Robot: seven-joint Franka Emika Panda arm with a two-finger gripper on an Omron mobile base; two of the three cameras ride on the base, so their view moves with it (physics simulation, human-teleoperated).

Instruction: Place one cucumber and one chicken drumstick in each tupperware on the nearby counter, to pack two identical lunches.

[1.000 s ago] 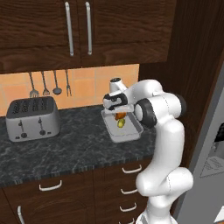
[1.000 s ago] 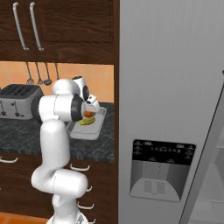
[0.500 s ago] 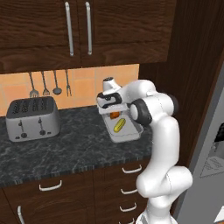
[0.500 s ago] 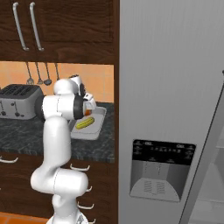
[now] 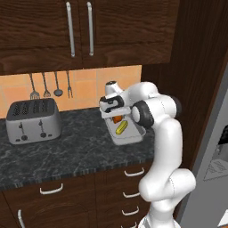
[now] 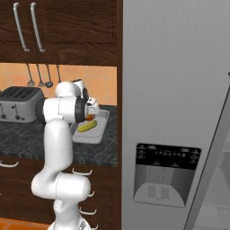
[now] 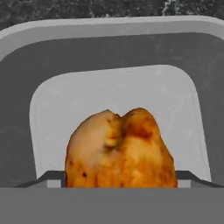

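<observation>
Dark wooden cabinets frame a black-grey speckled counter with an orange tiled backsplash, a steel refrigerator at the right. On the counter's left stands a silver toaster; at its right end lies a translucent grey tupperware with rounded corners and raised rim. Inside it rests a stubby yellow-green cucumber and, just beyond, an orange-brown chicken drumstick, glossy, lobed and browned in patches. The gripper hangs over the tray's far end, jaws apart around the drumstick; whether they touch it I cannot tell.
</observation>
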